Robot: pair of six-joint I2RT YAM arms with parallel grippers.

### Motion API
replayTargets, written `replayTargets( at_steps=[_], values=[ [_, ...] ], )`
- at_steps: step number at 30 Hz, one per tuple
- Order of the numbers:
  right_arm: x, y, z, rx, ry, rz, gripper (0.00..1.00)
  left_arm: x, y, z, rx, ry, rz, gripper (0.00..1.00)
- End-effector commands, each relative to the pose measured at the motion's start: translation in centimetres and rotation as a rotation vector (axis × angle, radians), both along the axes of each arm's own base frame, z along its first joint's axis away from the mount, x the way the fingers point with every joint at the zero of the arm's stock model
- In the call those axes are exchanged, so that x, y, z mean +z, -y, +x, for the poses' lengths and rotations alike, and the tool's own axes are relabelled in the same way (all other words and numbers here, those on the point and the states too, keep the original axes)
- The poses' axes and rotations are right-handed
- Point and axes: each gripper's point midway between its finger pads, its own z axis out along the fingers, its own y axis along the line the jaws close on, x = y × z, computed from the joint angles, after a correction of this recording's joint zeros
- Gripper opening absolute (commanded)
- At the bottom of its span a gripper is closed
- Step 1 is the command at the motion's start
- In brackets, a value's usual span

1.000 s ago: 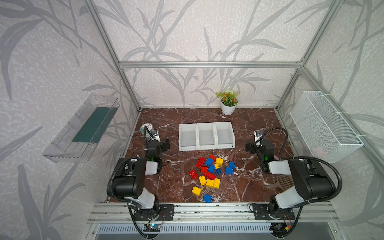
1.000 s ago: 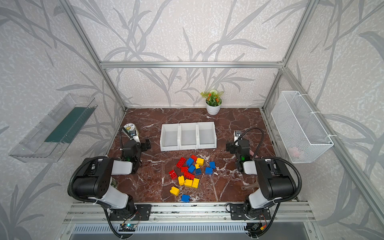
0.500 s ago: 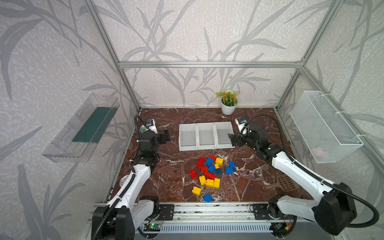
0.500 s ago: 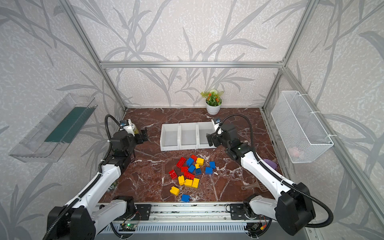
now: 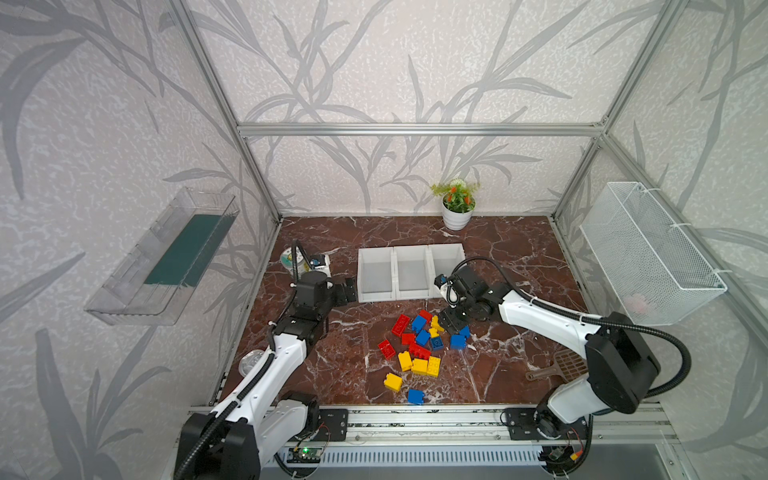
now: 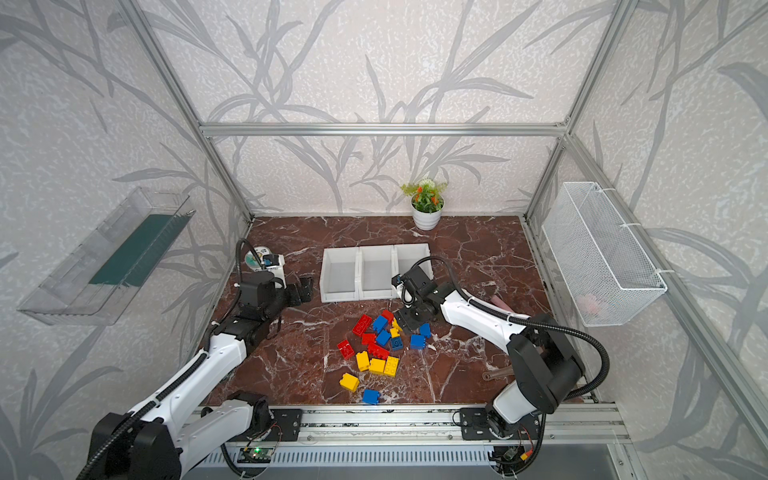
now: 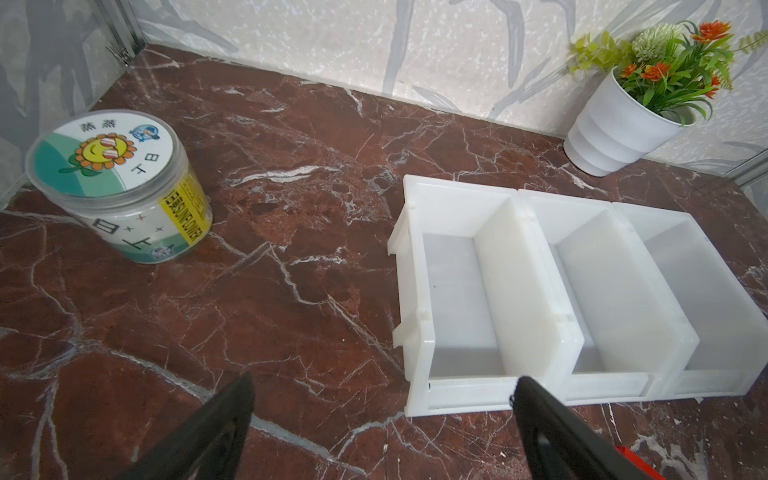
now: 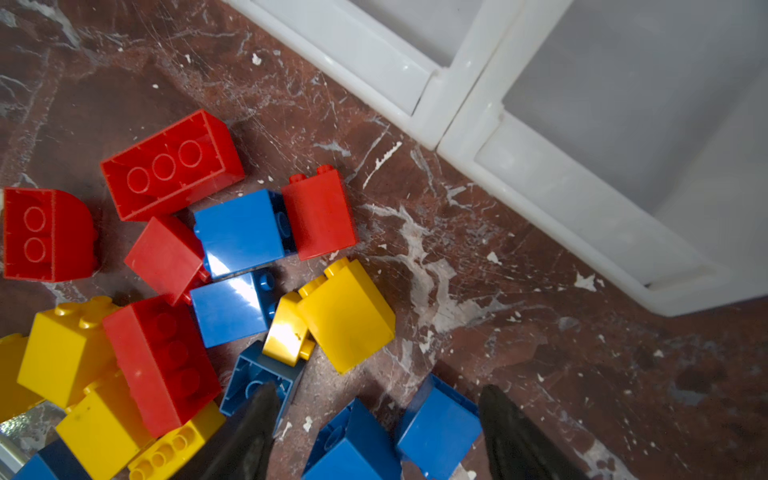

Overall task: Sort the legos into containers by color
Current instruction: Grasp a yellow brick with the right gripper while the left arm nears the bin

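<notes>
Marbled red tabletop (image 8: 582, 374), right tool (image 8: 378, 388) spread astride blue legos (image 8: 436, 424), left tool (image 7: 385, 378) spread before containers (image 7: 469, 395).

1. Both arms are slim with glossy white plastic shells: left arm (image 5: 270, 370), right arm (image 5: 544, 318).
2. Chunky rounded black joint housings (image 5: 619, 368).
3. Ribbed black cable hoses (image 5: 683, 357) run outside the shells.
4. The left gripper (image 7: 384, 378) and right gripper (image 8: 379, 387) have matte black tapered fingers.
5. Black base plates (image 5: 334, 424) with little screws, and red and yellow wires (image 5: 575, 455) below.
</notes>
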Motion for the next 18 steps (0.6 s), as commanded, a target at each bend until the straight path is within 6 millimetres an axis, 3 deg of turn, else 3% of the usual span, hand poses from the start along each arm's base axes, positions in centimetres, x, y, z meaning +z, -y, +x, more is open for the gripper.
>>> replayTargets(
  at_steps=[1, 9, 18],
  values=[
    [-0.4, -0.7, -0.3, 0.042, -0.029, -0.034, 0.77, -1.2, 0.3, -0.7, 0.006, -0.028, -0.033, 0.99],
    [-1.3, -2.0, 0.4, 0.093, -0.041, -0.079, 0.72, -1.2, 0.5, -0.8, 0.006, -0.02, -0.044, 0.99],
    [-3.9, -2.8, -0.2, 0.123, -0.098, -0.151, 0.63, -1.4, 0.2, -1.2, 0.053, 0.022, -0.103, 0.99]
  ],
)
